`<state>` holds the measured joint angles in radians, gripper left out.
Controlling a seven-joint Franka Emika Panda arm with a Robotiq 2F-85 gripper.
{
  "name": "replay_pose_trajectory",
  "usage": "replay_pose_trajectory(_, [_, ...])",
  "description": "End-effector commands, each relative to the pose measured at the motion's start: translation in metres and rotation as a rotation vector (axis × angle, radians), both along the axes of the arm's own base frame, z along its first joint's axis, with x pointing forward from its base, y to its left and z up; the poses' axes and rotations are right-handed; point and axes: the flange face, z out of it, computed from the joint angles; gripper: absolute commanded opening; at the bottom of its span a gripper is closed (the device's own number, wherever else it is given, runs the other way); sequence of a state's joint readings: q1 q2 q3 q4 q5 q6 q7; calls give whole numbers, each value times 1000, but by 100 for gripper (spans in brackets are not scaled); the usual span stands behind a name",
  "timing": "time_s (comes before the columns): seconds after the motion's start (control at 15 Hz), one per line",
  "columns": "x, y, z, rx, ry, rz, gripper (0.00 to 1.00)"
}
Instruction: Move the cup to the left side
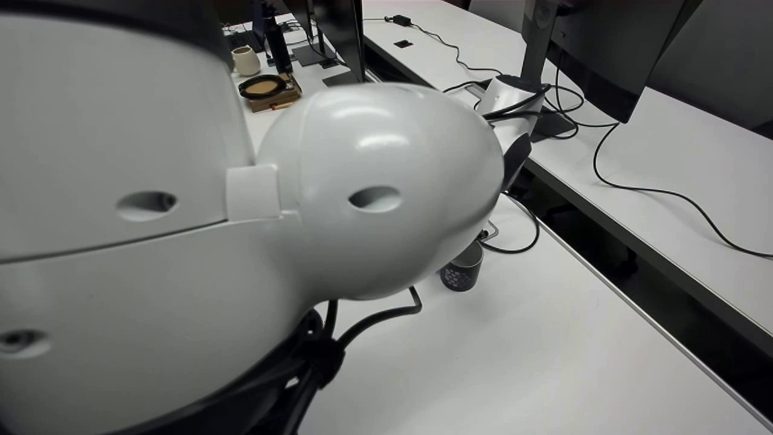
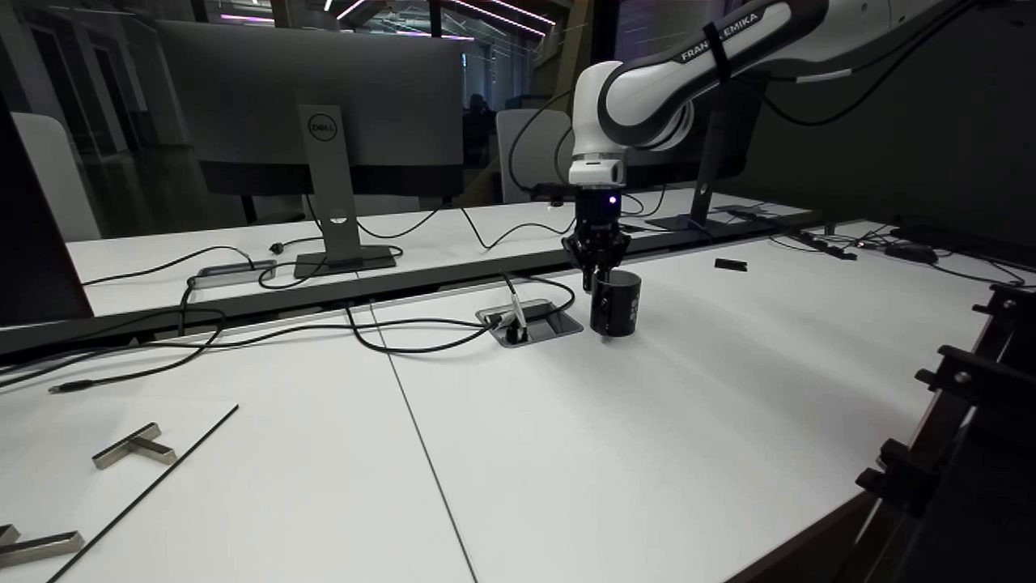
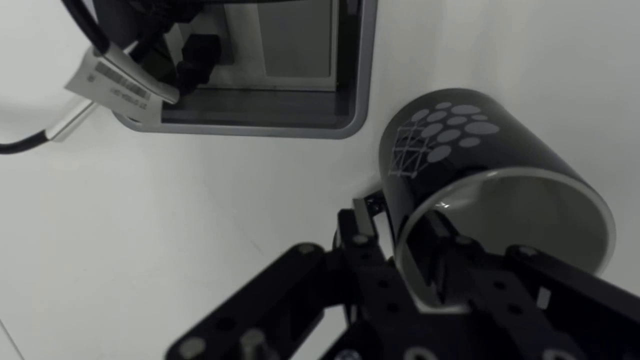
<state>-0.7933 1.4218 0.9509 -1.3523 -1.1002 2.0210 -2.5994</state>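
The dark cup (image 3: 465, 145) with a pale rim and a dot pattern is upright in the wrist view, right of the middle. It also shows in both exterior views (image 1: 461, 277) (image 2: 619, 306). My gripper (image 3: 396, 218) points down over its edge, one finger inside the cup and one outside, beside the handle. The fingers are part-way apart, with gaps between them and the cup wall. In an exterior view the gripper (image 2: 595, 275) stands at the cup's handle side. The handle is mostly hidden by the outer finger. The cup stands on the table.
A recessed socket box (image 2: 573, 328) with plugs and black cables (image 2: 421, 350) lies close beside the cup. Metal bars (image 2: 133, 445) lie on a panel at the near left. A small black object (image 2: 731, 265) lies farther right. A monitor (image 2: 324, 146) stands behind the table gap.
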Motion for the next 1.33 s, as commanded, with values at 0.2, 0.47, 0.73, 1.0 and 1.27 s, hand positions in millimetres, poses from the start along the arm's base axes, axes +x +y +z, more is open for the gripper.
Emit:
replay_pose_trajectory(0.2, [8, -10, -2, -8, 12, -15, 2])
replay_pose_trajectory(0.47, [6, -13, 9, -21, -17, -23, 2])
replay_pose_trajectory(0.73, [4, -30, 41, -74, -115, -55, 2])
replay_pose_trajectory(1.0, [0, -26, 72, -160, -203, 8, 2])
replay_pose_trajectory(1.27, [-7, -2, 100, -245, -223, 173, 2])
